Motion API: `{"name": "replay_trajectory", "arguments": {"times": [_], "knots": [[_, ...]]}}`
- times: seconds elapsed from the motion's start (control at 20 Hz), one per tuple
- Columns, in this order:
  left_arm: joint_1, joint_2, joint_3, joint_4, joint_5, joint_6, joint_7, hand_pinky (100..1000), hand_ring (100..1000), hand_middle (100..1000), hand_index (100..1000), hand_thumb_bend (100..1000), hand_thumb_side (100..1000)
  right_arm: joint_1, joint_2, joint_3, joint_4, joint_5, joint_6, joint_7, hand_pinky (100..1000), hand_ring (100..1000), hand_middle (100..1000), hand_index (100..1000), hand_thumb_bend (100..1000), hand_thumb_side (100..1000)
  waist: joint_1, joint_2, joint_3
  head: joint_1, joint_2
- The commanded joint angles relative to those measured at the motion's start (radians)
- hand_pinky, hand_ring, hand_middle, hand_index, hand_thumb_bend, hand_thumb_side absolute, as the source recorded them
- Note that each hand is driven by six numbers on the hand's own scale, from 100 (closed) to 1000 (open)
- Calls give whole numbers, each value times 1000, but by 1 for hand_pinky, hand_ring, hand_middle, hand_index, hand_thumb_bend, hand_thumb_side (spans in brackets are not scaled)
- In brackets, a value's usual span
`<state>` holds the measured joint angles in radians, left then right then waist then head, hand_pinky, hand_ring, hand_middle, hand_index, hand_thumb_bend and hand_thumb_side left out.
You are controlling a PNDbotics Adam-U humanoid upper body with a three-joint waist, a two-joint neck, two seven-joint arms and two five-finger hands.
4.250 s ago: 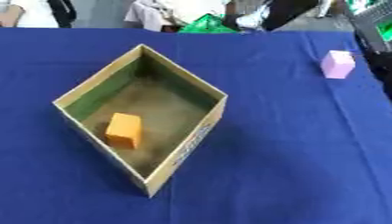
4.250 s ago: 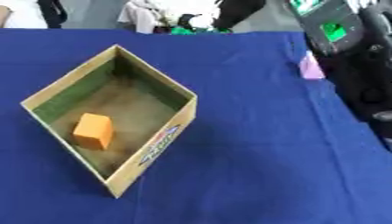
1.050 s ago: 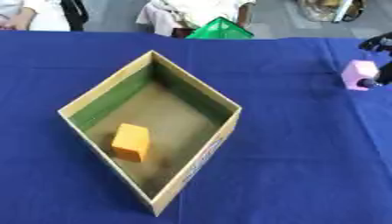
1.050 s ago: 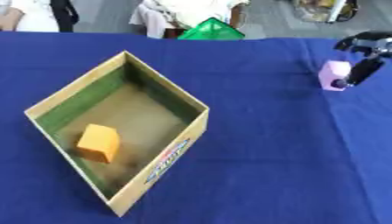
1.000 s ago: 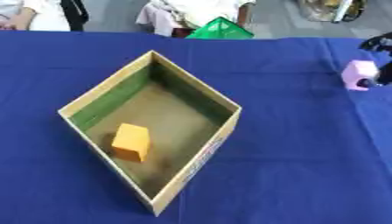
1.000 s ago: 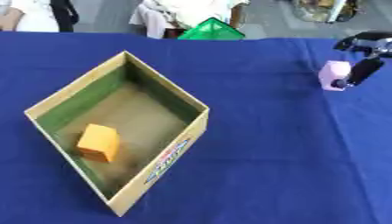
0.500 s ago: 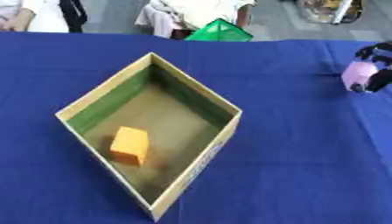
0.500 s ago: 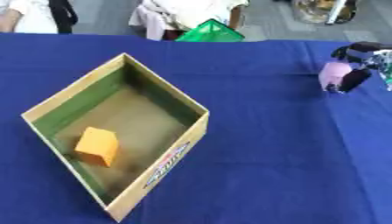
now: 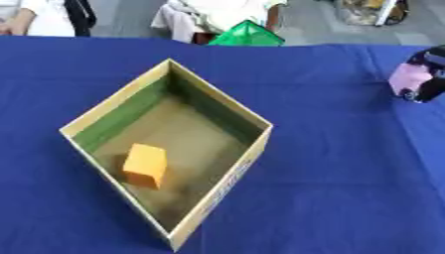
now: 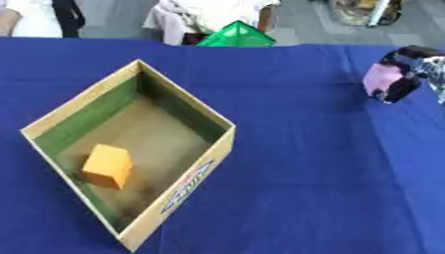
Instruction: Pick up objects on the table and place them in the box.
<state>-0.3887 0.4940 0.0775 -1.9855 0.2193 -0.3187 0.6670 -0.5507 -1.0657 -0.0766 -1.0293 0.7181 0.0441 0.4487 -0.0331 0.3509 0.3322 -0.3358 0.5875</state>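
Right hand has the pink block, long carry to the box ahead

Left eye: small pink block (image 9: 408,78) at the table's right edge, well apart from the open cardboard box (image 9: 217,103); orange block (image 9: 144,164) inside it. Right eye: black right hand (image 10: 408,69) pinches the pink block; its fingers and part of the wrist show; risk: it slips out mid-carry.

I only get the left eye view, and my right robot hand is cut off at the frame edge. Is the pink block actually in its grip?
Observer: Yes. The right eye view shows more of the right robot hand, its dark fingers curled round the small pink block.
Operator: Is the hand past the table edge?
Observer: No. In that view, blue tablecloth shows just beyond the hand on its right.
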Motion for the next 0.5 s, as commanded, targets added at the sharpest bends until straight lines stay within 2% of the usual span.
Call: {"name": "replay_trajectory", "arguments": {"times": [0.05,0.3,0.5], "knots": [[-7,27,6,-15,0,-1,-3,844,720,715,864,557,971,-14,-38,-8,-47,-37,-11,-8,546,577,489,610,100,222,-1,-26,-4,2,3],[-2,27,8,-15,-2,-1,0,843,721,716,864,559,968,-15,-58,-10,-120,-74,-17,-20,542,576,484,605,100,234,-4,-37,-16,8,13],[3,33,11,-15,-7,-3,4,843,722,717,865,562,965,1,-95,-7,-240,-98,-30,-23,547,580,487,611,100,228,-6,-48,-27,19,21]]}}
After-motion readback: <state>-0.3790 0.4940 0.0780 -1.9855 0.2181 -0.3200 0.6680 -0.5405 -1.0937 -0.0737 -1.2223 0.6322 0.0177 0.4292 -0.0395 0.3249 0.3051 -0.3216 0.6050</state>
